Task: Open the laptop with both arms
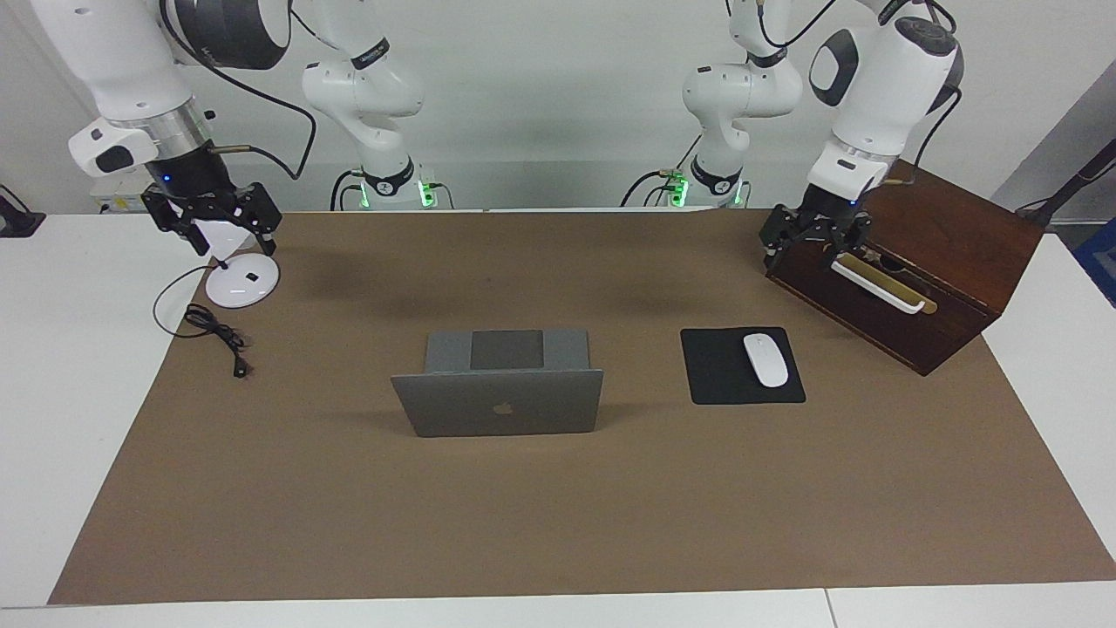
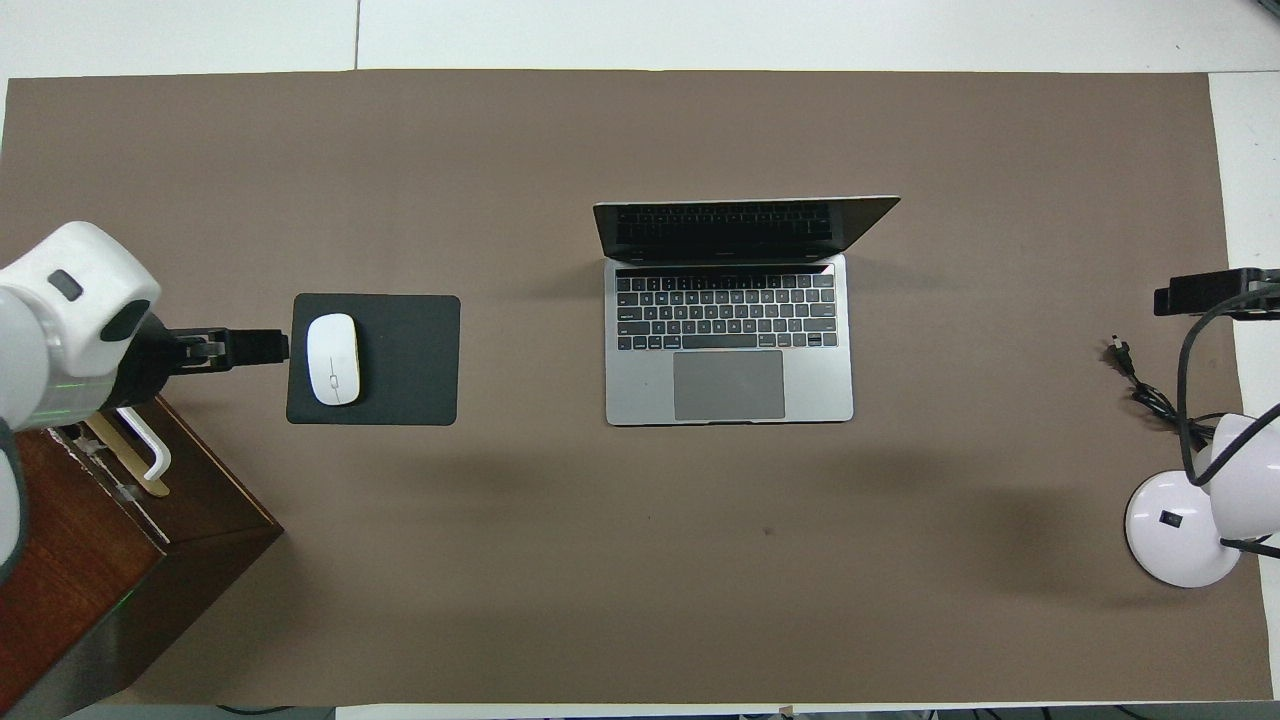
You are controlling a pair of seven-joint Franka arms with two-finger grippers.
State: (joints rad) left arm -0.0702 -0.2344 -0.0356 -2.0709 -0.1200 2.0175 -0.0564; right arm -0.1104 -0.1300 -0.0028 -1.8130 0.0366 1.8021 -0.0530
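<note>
Between both sets of jaws, the laptop (image 1: 499, 391) stands open on the worktop.
Left gripper (image 1: 815, 234) hangs over the wooden box, jaws apart; right gripper (image 1: 213, 215) over the lamp base, jaws unreadable; left moving, right probably parked.

Wall: plain white painted wall (image 1: 540, 96) w/ soft shadows.
Tabletop: white flat tabletop (image 1: 78, 392).
Cover: large brown rectangular paper mat (image 2: 500, 560) over most of tabletop.
Light: even, diffuse, no glare.
</note>
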